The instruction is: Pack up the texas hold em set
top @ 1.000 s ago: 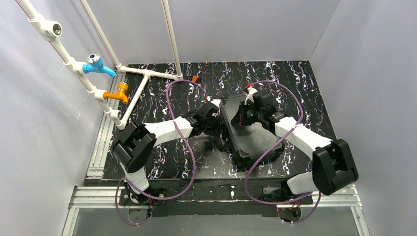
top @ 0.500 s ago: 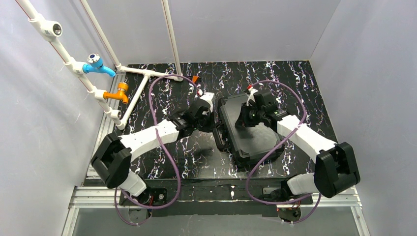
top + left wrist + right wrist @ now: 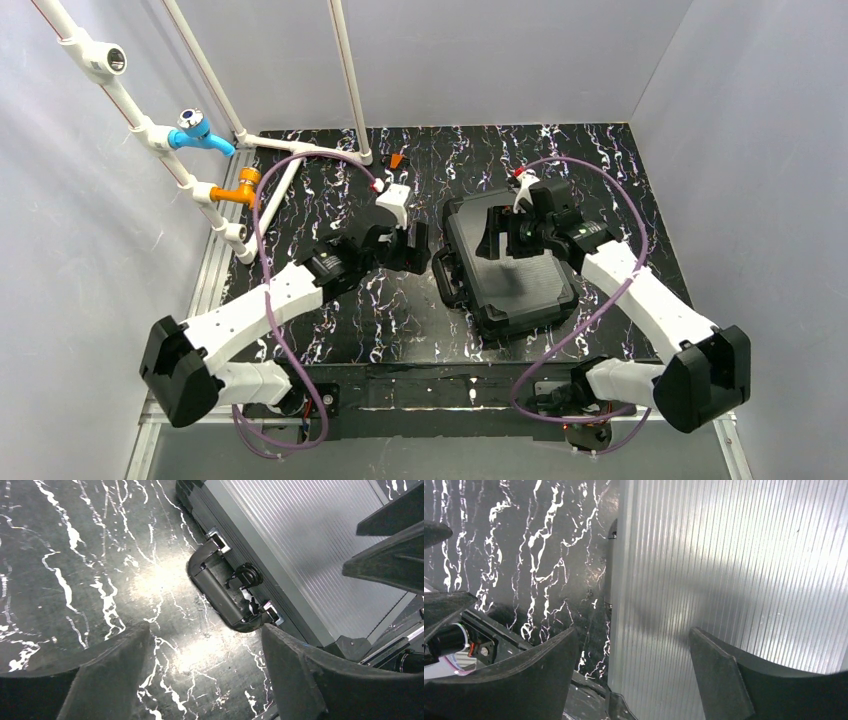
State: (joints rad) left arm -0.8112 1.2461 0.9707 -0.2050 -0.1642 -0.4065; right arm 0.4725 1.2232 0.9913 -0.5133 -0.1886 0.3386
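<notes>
Closed black poker case [image 3: 510, 275], flat on the black marbled counter [image 3: 600, 160], right of centre, ribbed lid up. Carry handle [image 3: 220, 597] on the case's left edge, folded down toward the counter, with a silver mount at each end.

Left gripper [image 3: 418, 248] over bare counter just beside the case's left side. Jaws spread wide, nothing between them. In the left wrist view, handle sits ahead of the gap between the fingers [image 3: 110, 675], apart from both. Case lid runs off toward the upper right of that view.

Right gripper [image 3: 503, 237] over the far-left part of the lid. Jaws likewise apart, holding nothing. In the right wrist view, ribbed lid fills the right side and the case's left edge runs down the frame between the two fingers, with marbled counter to the left of it. Soft shadow on the lid under the gripper. Contact with the lid: cannot tell from these views.

White pipe frame [image 3: 200, 150] with a blue and an orange valve at the counter's far-left corner, well apart from the case.
</notes>
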